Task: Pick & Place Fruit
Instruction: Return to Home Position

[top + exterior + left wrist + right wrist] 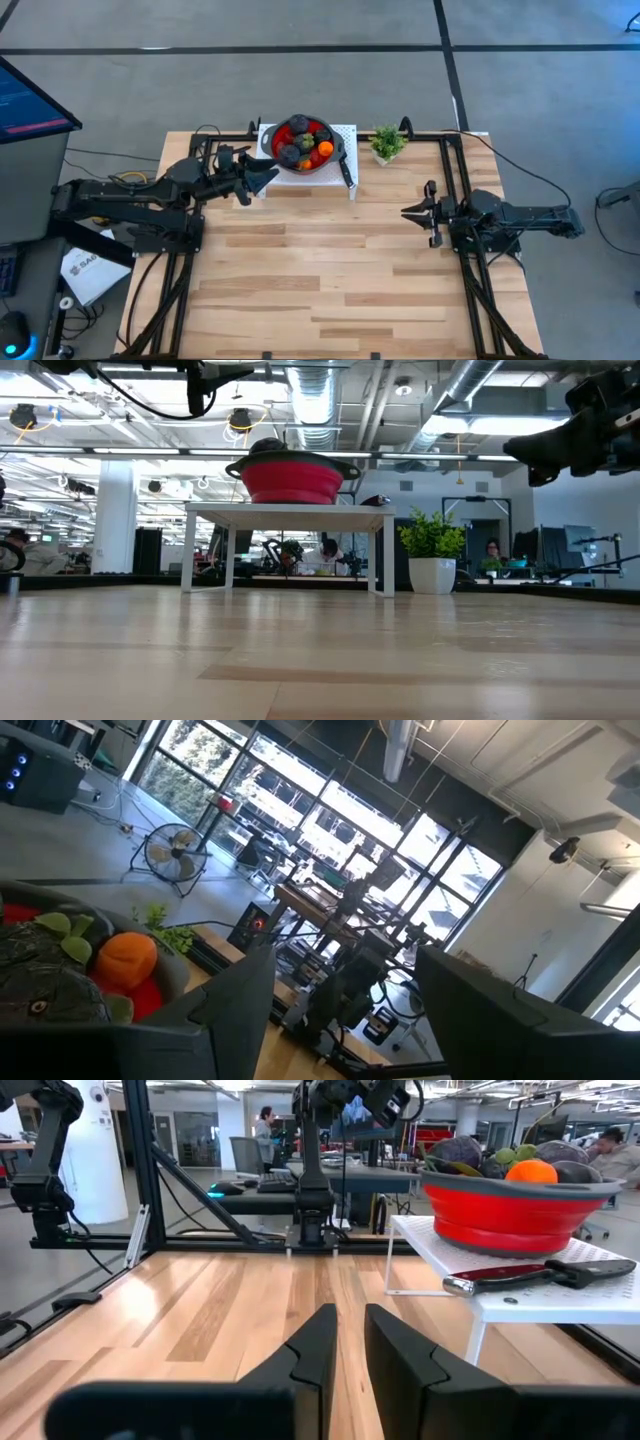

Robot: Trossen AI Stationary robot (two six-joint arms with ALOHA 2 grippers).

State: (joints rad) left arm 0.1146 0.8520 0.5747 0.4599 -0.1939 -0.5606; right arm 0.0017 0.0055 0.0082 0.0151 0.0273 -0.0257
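Fruit (300, 141): you are seeing it piled in the red bowl (500, 1215) on the white shelf (346, 133), with the knife (346, 172) lying alongside, so the sorting looks finished.
Left end effector (268, 177): hanging beside the shelf, fingers wide apart, empty.
Right end effector (408, 212): hovering over the bench (330, 270), well apart from the shelf, fingers nearly together, empty.

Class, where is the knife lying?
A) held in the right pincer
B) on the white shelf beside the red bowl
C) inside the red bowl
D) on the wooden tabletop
B: the knife lies flat on the white shelf, right next to the red bowl, not in it.
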